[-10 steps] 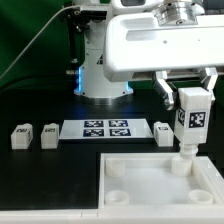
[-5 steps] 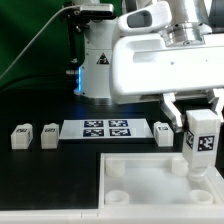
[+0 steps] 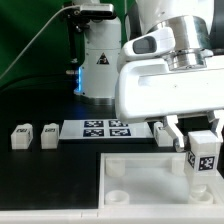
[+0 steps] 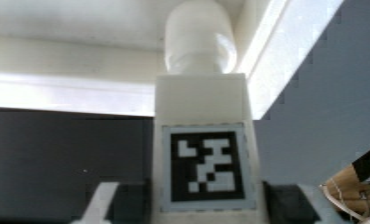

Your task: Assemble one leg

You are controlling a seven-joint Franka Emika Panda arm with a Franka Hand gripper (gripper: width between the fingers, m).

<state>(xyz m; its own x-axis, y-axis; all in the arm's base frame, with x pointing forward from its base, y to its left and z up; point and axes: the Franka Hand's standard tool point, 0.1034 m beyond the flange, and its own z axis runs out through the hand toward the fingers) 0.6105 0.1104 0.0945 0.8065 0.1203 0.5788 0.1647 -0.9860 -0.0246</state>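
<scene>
My gripper (image 3: pixel 203 132) is shut on a white leg (image 3: pixel 203 158) with a black-and-white marker tag on its face. I hold it upright over the large white square panel (image 3: pixel 150 180), near the panel's edge at the exterior view's right; its lower peg end reaches down to the panel. In the wrist view the leg (image 4: pixel 207 150) fills the middle, its round peg pointing at the panel (image 4: pixel 93 75), with my fingers (image 4: pixel 120 205) on both sides of it. Three more legs stand on the table: two at the exterior view's left (image 3: pixel 20 136) (image 3: pixel 49 134) and one (image 3: pixel 161 131) behind my gripper.
The marker board (image 3: pixel 105 128) lies flat between the loose legs, behind the panel. The robot base (image 3: pixel 100 60) stands behind it. The panel has round corner sockets (image 3: pixel 117 170).
My gripper has moved toward the exterior view's right and lower with the leg, from above the panel's back corner to its right edge.
</scene>
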